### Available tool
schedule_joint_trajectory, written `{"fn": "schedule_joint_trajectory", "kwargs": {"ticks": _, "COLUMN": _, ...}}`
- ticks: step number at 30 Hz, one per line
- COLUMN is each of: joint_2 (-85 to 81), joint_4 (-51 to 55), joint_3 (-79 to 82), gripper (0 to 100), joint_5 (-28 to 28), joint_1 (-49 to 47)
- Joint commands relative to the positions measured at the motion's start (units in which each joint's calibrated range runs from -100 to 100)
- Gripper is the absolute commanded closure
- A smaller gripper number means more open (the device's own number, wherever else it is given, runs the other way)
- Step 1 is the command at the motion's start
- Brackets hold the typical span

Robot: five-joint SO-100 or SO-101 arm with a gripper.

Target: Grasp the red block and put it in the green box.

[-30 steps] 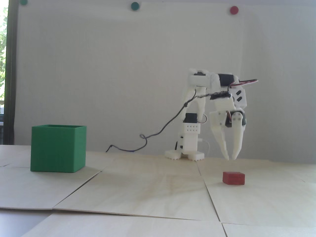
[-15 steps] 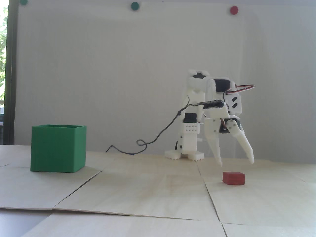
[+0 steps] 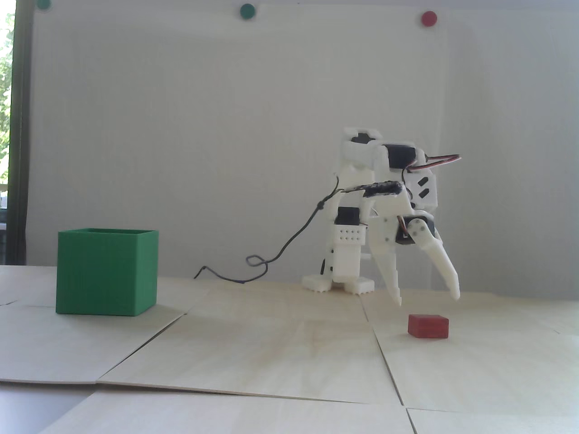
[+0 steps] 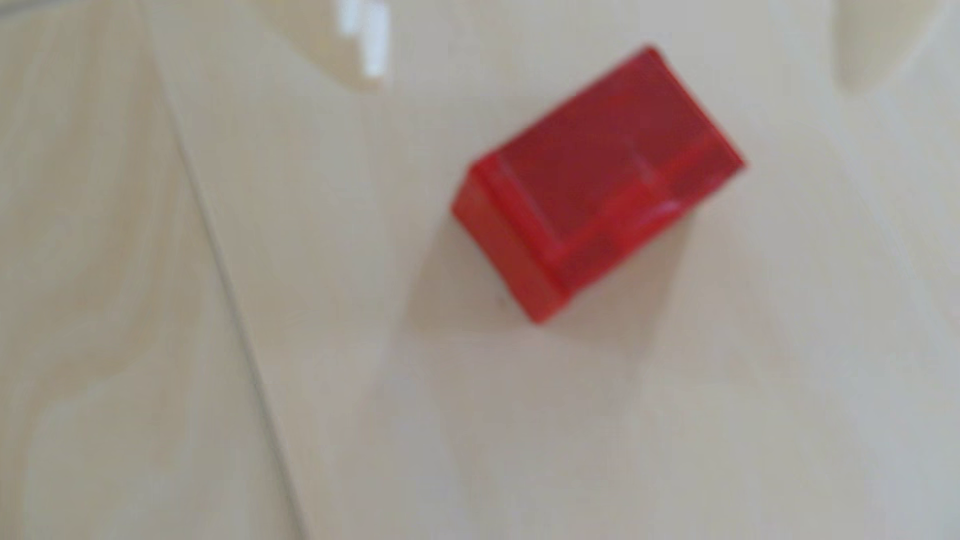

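Since a second ago the tool [image 3: 429,302] has gone from nearly closed to wide open, and it has dropped lower and shifted a little left in the fixed view. Over the last half second the change is small: a slight further shift left, the spread much the same. It holds nothing. Its two tips hang just above the block [image 3: 428,326], one to the left and one to the right, so the jaws straddle it without touching. The block lies flat on the bench [image 3: 271,352], right of centre. In the blurred wrist view the block [image 4: 597,176] sits skewed between the tips. The approach looks nearly done; what is left is probably a short descent, then closing. The box [image 3: 106,271] stands far left, well apart.
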Motion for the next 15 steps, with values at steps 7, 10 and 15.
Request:
{"fn": "schedule_joint_trajectory", "kwargs": {"ticks": 7, "joint_2": 4.83, "joint_4": -6.06, "joint_3": -3.68, "gripper": 70, "joint_5": -0.28, "joint_1": 0.26}}
{"fn": "schedule_joint_trajectory", "kwargs": {"ticks": 10, "joint_2": 4.83, "joint_4": -6.15, "joint_3": -3.68, "gripper": 70, "joint_5": -0.34, "joint_1": 0.66}}
{"fn": "schedule_joint_trajectory", "kwargs": {"ticks": 15, "joint_2": 4.91, "joint_4": -5.98, "joint_3": -3.68, "gripper": 74, "joint_5": -0.34, "joint_1": 1.38}}
